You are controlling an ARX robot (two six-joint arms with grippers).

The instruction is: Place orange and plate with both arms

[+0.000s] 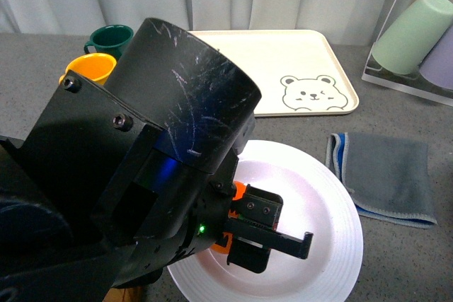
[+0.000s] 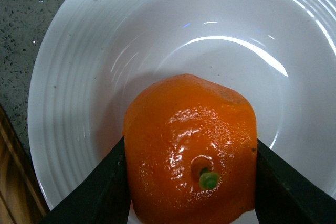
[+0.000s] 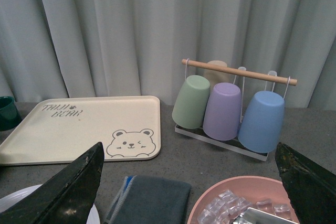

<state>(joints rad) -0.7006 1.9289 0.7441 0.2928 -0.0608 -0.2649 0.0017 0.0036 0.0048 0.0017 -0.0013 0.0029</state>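
Observation:
The orange (image 2: 191,150) is bright, with a green stem dot facing the left wrist camera. My left gripper (image 2: 191,187) is shut on it, one black finger (image 2: 100,192) on each side, and holds it over the bowl of the white ridged plate (image 2: 79,77). In the front view the plate (image 1: 325,196) lies near the table's front edge. My left arm covers its left part, and only a sliver of the orange (image 1: 238,190) shows by the left gripper (image 1: 265,238). My right gripper (image 3: 191,192) is open and empty, off to the right of the plate (image 3: 13,199).
A cream bear tray (image 1: 297,68) lies behind the plate, with a yellow mug (image 1: 92,68) and a green mug (image 1: 112,39) to its left. A grey cloth (image 1: 386,175) lies right of the plate. A cup rack (image 3: 231,108) stands at the back right. A pink bowl with ice (image 3: 236,203) sits under my right gripper.

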